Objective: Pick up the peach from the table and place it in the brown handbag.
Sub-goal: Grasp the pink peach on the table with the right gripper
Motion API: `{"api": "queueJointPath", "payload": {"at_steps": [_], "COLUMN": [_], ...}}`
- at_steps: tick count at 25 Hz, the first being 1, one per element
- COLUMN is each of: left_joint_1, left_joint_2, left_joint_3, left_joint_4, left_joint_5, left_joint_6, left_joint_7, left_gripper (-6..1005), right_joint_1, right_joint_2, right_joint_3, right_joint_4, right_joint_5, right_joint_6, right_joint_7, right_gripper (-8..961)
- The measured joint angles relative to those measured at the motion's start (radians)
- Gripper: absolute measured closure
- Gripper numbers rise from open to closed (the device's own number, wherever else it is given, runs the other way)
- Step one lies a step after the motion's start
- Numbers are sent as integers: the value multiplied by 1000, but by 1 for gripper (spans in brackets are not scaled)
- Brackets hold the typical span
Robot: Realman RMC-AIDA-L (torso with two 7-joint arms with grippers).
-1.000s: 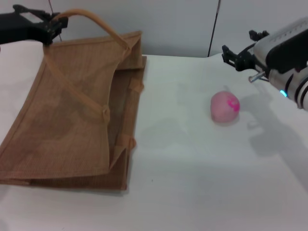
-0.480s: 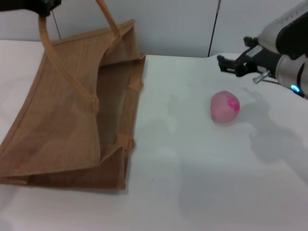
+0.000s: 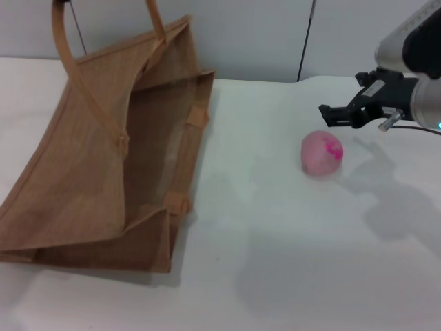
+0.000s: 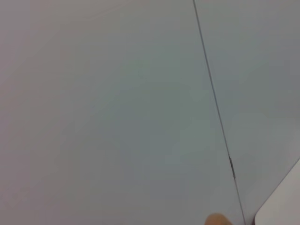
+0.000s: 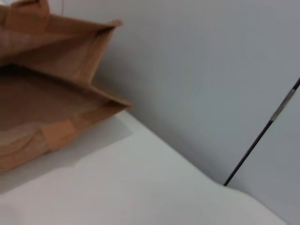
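The pale-pink peach [image 3: 321, 153] with a magenta blotch lies on the white table [image 3: 275, 241], right of centre. My right gripper [image 3: 342, 95] hovers just above and to the right of it, open and holding nothing. The brown handbag [image 3: 83, 172] lies on its side at the left, its mouth gaping toward the peach. One loop handle [image 3: 69, 62] is pulled taut and runs off the top edge of the head view. My left gripper is beyond that edge and hidden. The right wrist view shows the handbag's open mouth [image 5: 47, 108] across the table [image 5: 122, 187].
A grey wall with a dark vertical seam [image 3: 306, 41] rises behind the table. Bare tabletop separates the bag from the peach. The left wrist view shows mostly wall, a table corner [image 4: 283, 204] and a small tan tip [image 4: 216, 219].
The left gripper rose out of the top of the head view with the handle, and the bag's mouth opened wider. The right gripper came nearer to the peach.
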Motion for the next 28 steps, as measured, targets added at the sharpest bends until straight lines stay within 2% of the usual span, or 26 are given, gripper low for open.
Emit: {"api": "queueJointPath", "payload": {"at_steps": [4,8,14,24,28], "left_joint_1": [-2,-8,-15,-27,-29], "left_joint_2": [1,1,-1,-3,-3], "left_joint_3": [0,8,21,36,54], "left_joint_4": [27,54,56,57,57], "left_joint_5": [0,0,0,-1,-1], "left_joint_6": [-9,-11,-13,-13,-11], "left_joint_7": [-9,-17,-19,-19,-21], "left_gripper": [874,874,874,874,874], "right_joint_1": [8,29,129,145,170], "right_joint_2": [0,0,2,3,4], "right_joint_3": [8,2,-5,-6,-15], "right_joint_4": [-17,34,210,247,304], "right_joint_5": [-2,-3,4,9,25], "right_joint_6": [77,99,106,84,58], "right_joint_7": [0,3,15,15,15], "right_gripper": [76,71,70,70,70]}}
